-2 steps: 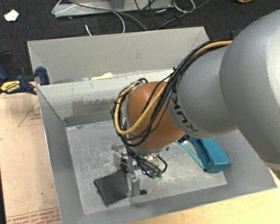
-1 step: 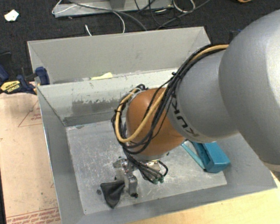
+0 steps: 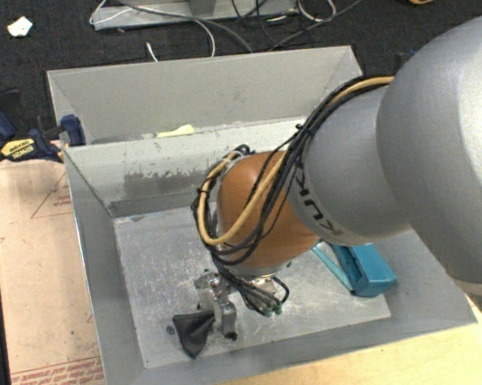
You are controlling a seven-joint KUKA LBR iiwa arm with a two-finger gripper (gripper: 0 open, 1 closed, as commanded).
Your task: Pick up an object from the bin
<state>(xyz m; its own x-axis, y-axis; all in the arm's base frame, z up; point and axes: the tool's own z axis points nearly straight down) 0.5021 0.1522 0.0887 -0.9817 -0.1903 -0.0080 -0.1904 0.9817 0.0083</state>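
From where I stand, the blue block (image 3: 367, 269) is the easiest thing to steer by. It lies flat on the floor of the grey metal bin (image 3: 99, 250), and its upper end is tucked under the arm (image 3: 421, 155), so I only see its lower part. It has a paler blue strip along its left side.

Left of the blue block, the arm's wrist hangs low over the bin floor. An orange cover (image 3: 262, 215) is wrapped round the wrist, with yellow and black cables (image 3: 215, 195) looping over it.

Below that cover, to the left of the blue block and a little nearer the front wall, the gripper (image 3: 224, 317) points down at the floor. Its metal tip is just beside a small black crumpled thing (image 3: 192, 333), something soft like a scrap of rubber or cloth. The tip seems to touch that thing's right edge.

The black thing sits on the floor well apart from the blue block, to its left and close to the front wall. One pointed corner of it sticks out away from the blue block. I cannot tell whether the gripper is open or closed, or whether the black thing is gripped at all, because the metal parts crowd together there.

Far behind the blue block and to its left, a small pale yellow scrap (image 3: 173, 132) lies on the top edge of the rear wall.
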